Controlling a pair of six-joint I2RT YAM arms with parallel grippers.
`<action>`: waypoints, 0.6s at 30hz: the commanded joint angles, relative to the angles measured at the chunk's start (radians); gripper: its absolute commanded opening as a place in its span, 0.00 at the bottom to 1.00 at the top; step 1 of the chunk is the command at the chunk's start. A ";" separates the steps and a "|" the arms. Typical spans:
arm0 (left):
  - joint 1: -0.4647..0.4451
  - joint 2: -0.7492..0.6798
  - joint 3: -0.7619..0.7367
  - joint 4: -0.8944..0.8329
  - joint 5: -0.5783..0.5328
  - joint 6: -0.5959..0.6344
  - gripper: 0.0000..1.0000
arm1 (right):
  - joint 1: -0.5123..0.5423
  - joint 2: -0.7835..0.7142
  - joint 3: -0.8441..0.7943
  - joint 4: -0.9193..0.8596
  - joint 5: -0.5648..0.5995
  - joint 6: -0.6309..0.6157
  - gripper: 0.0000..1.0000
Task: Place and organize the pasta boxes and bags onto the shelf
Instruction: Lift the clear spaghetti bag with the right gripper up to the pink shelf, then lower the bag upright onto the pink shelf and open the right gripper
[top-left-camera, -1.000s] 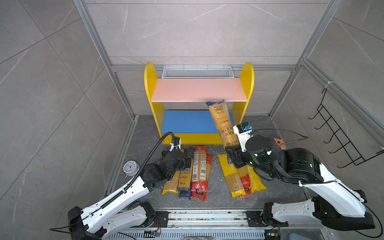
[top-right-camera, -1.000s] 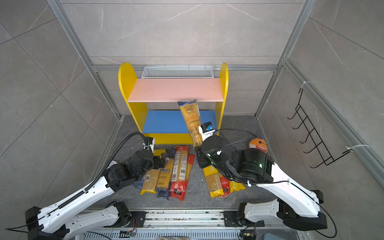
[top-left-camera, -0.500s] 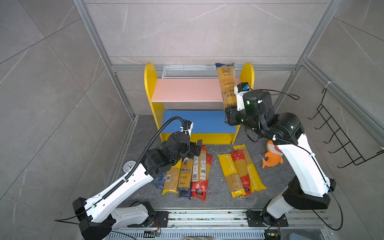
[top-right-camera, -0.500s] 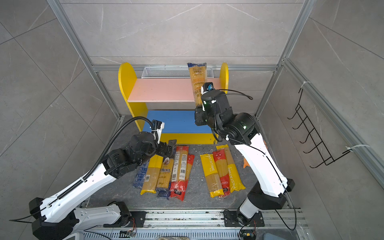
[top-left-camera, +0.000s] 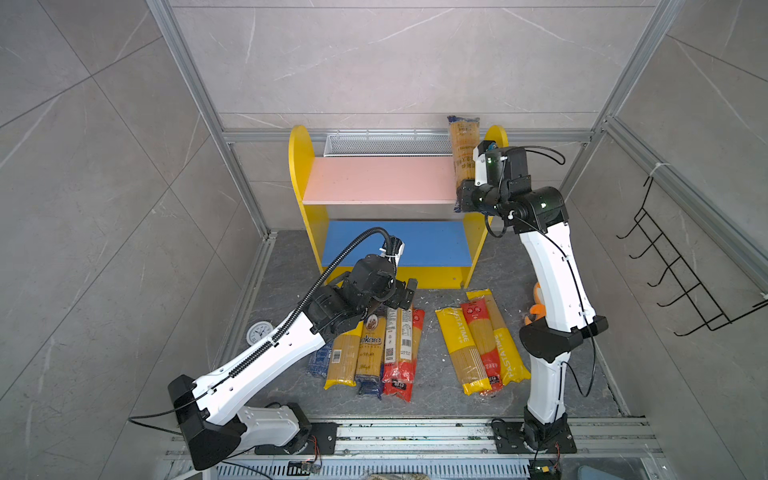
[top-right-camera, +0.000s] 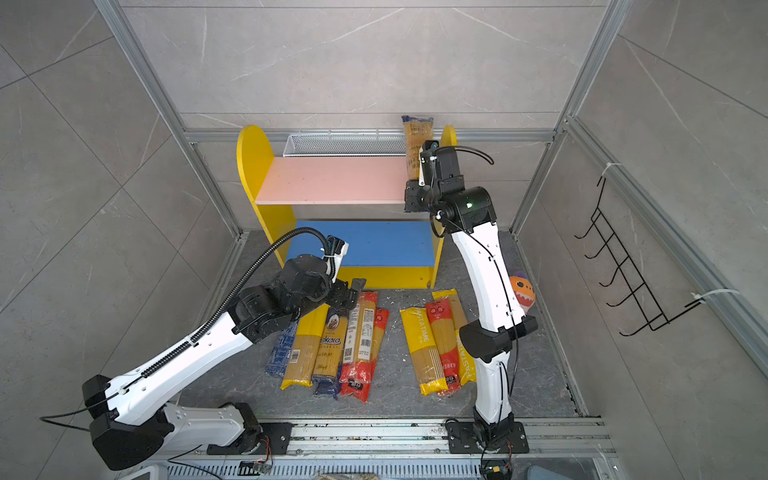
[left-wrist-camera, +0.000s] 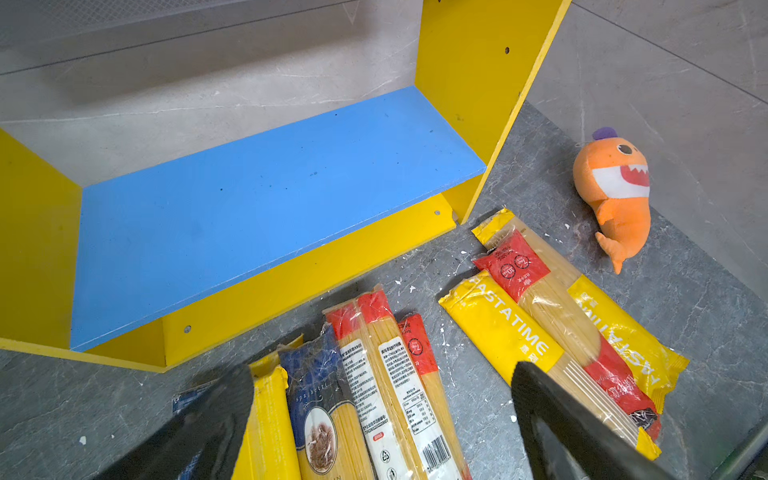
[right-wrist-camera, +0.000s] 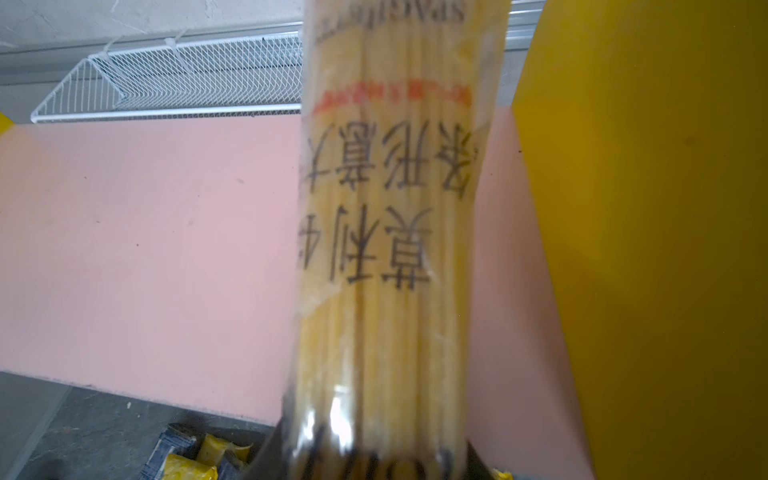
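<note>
While the left gripper (top-left-camera: 401, 294) hung just below the middle of both top views, its jaws spread wide with nothing between them, the right gripper (top-left-camera: 462, 198) was clamped on the lower end of a long clear bag of pale spaghetti with a navy printed end (top-left-camera: 462, 145); that bag stood right of centre in the upper half of the frame, over the right end of the pink upper board (top-left-camera: 374, 179) of the small two-tier shelf with yellow round-topped sides (top-left-camera: 300, 166), just beside the right-hand yellow side; its top ran up past the white wire-mesh basket (top-left-camera: 386, 145) behind the shelf; whether it touched the board could not be told.

In the right wrist view the bag (right-wrist-camera: 386, 208) filled the middle, black characters printed on it, pink board at its left, yellow panel at its right; the blue lower board (top-left-camera: 415, 243) lay in the centre of the top views.

On the grey floor (top-left-camera: 428, 386) before the shelf lay two groups of packs. Under the left gripper, side by side, were a dark blue box (top-left-camera: 318, 361), a yellow-ended bag (top-left-camera: 343, 357), a navy-ended bag (top-left-camera: 371, 349) and red-ended bags (top-left-camera: 401, 345); apart to their right lay two yellow printed bags (top-left-camera: 459, 340) with a red-banded bag (top-left-camera: 482, 332) over them. An orange plush shark (left-wrist-camera: 615, 187) lay at the right of the left wrist view, apart from the packs.
</note>
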 joint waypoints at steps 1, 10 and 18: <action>-0.004 0.003 0.012 0.018 -0.014 0.025 0.99 | -0.019 -0.017 0.026 0.119 -0.014 -0.025 0.00; -0.004 0.011 0.004 0.014 -0.032 0.014 0.99 | -0.041 -0.017 -0.013 0.115 0.001 -0.020 0.26; -0.004 -0.021 -0.017 -0.002 -0.051 -0.006 0.99 | -0.041 -0.081 -0.114 0.151 0.025 -0.017 0.66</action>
